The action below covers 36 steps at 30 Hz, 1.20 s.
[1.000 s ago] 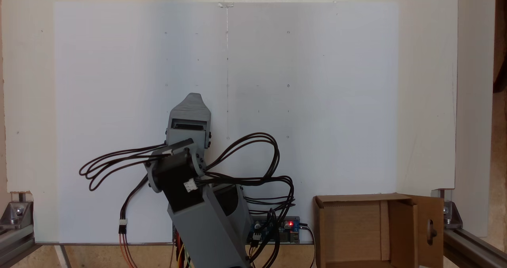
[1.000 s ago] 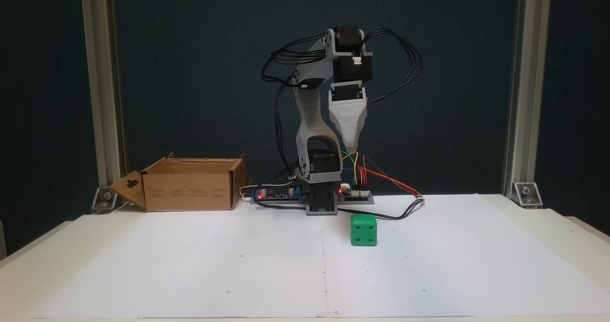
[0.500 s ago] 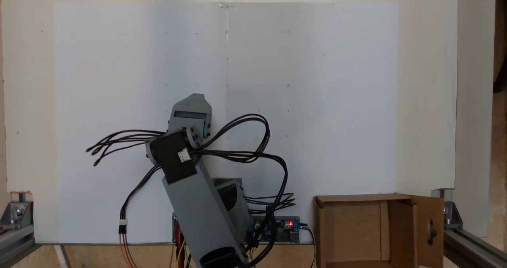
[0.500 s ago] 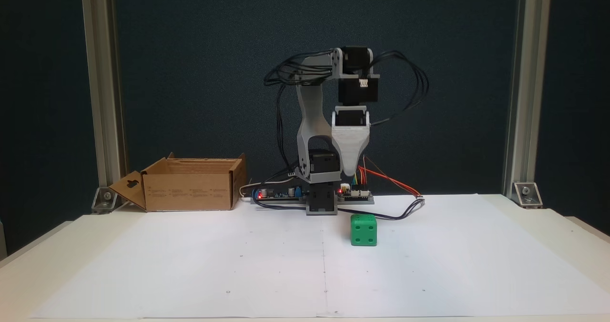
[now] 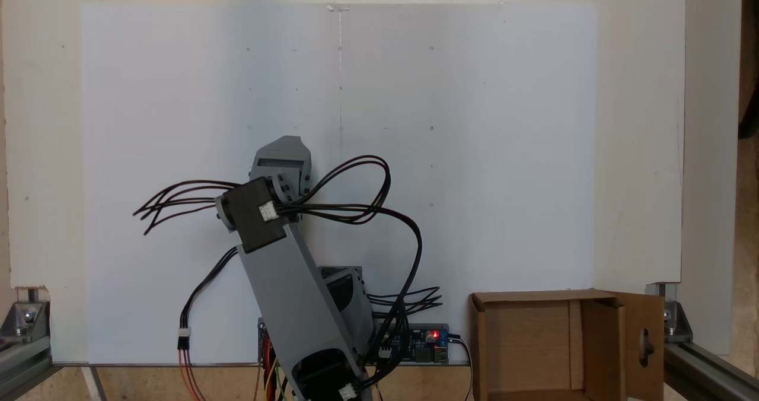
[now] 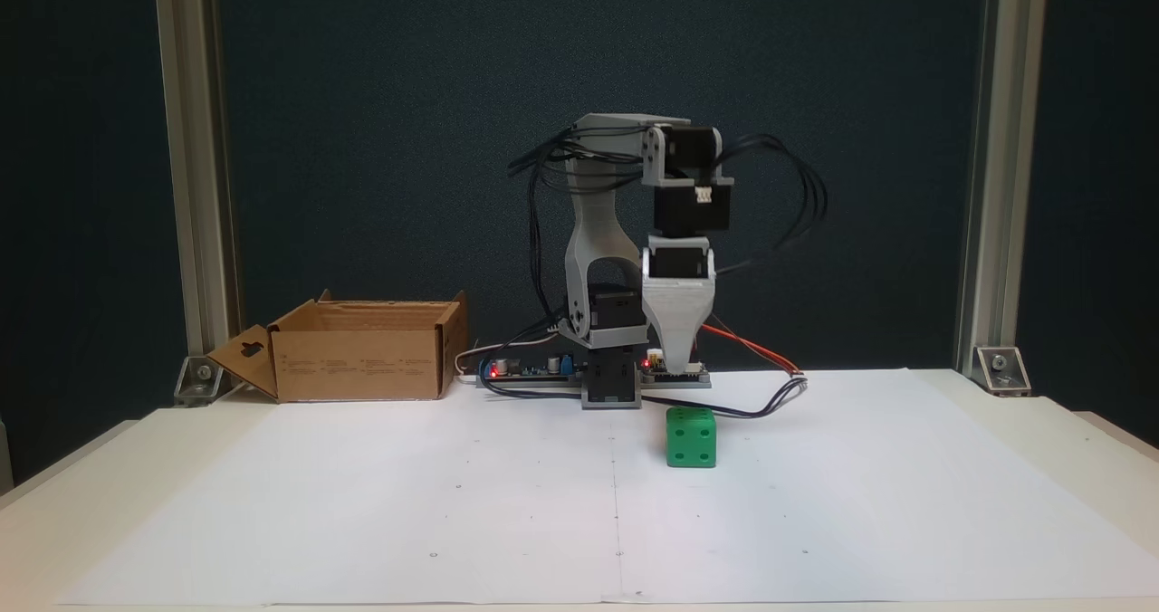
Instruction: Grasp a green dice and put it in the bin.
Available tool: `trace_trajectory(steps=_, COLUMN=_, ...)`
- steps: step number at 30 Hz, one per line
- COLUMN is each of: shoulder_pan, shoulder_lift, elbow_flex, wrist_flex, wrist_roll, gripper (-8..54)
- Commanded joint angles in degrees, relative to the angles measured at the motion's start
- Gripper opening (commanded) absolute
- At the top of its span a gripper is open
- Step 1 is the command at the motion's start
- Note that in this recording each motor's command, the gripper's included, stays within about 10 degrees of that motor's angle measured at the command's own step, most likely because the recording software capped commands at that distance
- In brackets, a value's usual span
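A grey 3D-printed gripper [image 6: 677,369] hangs point-down just above the small, bright green plastic dice [image 6: 691,437], right of centre in a fixed view; one tapered tip shows, so whether the jaws are apart cannot be told. A clean grasp likely means opening wide, centring and straddling its flat, round-edged faces. The brown corrugated cardboard bin [image 6: 362,358] sits open at middle left.
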Motion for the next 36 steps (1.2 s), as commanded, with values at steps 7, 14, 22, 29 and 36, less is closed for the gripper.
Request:
trace_trajectory(steps=7, shoulder_pan=-1.23, shoulder_lift=0.09, elbow_flex=2.02, wrist_flex=-4.48, wrist_roll=4.75, gripper=45.1)
trace_trajectory(steps=14, shoulder_pan=-1.23, shoulder_lift=-0.79, elbow_flex=5.01, wrist_flex=-9.40, wrist_roll=5.01, gripper=44.9)
trace_trajectory(steps=22, shoulder_pan=-0.70, shoulder_lift=-0.79, elbow_flex=6.33, wrist_flex=-9.49, wrist_roll=8.70, gripper=44.5)
trace_trajectory(steps=29, shoulder_pan=-0.44, shoulder_lift=-0.79, elbow_flex=6.50, wrist_flex=-9.84, wrist_roll=9.32, gripper=44.0)
trace_trajectory(steps=36, shoulder_pan=-0.62, shoulder_lift=-0.79, elbow_flex=7.47, wrist_flex=-12.92, wrist_roll=9.49, gripper=43.9)
